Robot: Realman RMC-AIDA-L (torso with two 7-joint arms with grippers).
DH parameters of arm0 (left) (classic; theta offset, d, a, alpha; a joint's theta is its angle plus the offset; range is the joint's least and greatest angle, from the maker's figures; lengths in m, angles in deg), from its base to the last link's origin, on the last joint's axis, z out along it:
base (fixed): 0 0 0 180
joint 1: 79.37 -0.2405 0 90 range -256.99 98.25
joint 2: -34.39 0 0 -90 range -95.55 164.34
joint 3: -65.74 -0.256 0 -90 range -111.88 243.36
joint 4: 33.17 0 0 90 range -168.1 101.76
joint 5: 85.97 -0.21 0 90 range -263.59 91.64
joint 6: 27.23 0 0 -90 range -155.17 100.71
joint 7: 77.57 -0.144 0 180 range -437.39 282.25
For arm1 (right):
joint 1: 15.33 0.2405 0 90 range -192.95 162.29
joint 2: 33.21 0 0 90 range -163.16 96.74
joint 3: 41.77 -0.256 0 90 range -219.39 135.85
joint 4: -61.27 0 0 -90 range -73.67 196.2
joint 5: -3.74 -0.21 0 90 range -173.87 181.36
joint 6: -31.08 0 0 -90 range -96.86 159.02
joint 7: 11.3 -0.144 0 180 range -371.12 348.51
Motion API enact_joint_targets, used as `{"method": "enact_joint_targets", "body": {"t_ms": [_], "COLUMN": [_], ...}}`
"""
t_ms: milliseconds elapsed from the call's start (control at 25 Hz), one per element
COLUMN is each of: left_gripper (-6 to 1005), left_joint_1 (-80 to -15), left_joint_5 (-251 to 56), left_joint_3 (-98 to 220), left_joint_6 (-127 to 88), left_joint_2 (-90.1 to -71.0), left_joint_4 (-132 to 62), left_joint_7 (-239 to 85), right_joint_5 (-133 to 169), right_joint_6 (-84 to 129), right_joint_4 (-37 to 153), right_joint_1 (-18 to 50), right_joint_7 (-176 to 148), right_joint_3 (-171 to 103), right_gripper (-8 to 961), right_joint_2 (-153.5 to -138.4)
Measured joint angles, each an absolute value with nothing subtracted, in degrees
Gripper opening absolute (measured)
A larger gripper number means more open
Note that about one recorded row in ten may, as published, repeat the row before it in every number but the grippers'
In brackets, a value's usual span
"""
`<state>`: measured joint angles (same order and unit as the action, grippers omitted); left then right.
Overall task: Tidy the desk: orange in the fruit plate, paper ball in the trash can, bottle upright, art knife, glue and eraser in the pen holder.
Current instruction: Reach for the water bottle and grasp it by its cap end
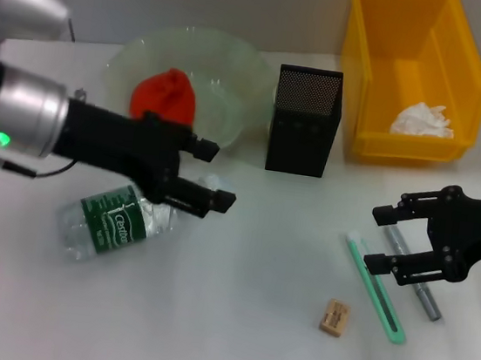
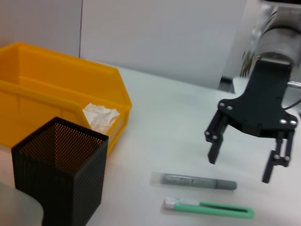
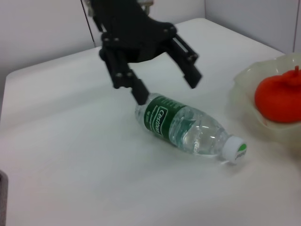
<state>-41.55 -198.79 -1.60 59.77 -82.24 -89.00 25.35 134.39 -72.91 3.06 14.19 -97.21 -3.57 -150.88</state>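
Note:
The clear bottle (image 1: 112, 221) with a green label lies on its side, also in the right wrist view (image 3: 188, 127). My left gripper (image 1: 216, 175) is open and empty just above its cap end. The orange (image 1: 165, 93) sits in the glass fruit plate (image 1: 196, 43). The paper ball (image 1: 422, 121) lies in the yellow bin (image 1: 402, 147). My right gripper (image 1: 377, 239) is open and empty, hovering over the grey glue stick (image 1: 413, 276) and the green art knife (image 1: 376, 289). The tan eraser (image 1: 335, 318) lies in front of them. The black mesh pen holder (image 1: 305, 122) stands in the middle.
The left wrist view shows the right gripper (image 2: 239, 167) above the table behind the glue stick (image 2: 193, 181) and knife (image 2: 209, 208), with the pen holder (image 2: 61, 174) and bin (image 2: 47, 61) close by.

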Motion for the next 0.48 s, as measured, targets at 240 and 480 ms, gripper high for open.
{"method": "enact_joint_targets", "body": {"t_ms": [240, 480], "left_gripper": [812, 813], "left_joint_1": [-31.9, -26.7], "left_joint_5": [-214.3, -222.4], "left_joint_3": [-2.6, -5.9], "left_joint_6": [59.3, 58.0], "left_joint_2": [-84.09, -84.53], "left_joint_4": [-92.9, -92.0], "left_joint_7": [38.7, 44.2], "right_joint_5": [134.4, 134.4], "right_joint_6": [-72.3, -72.2], "right_joint_4": [3.3, 3.5], "right_joint_1": [14.0, 14.0], "right_joint_7": [-97.4, -97.4], "right_joint_3": [-3.7, -3.7], "right_gripper": [725, 725], "right_joint_2": [-150.85, -150.77]}}
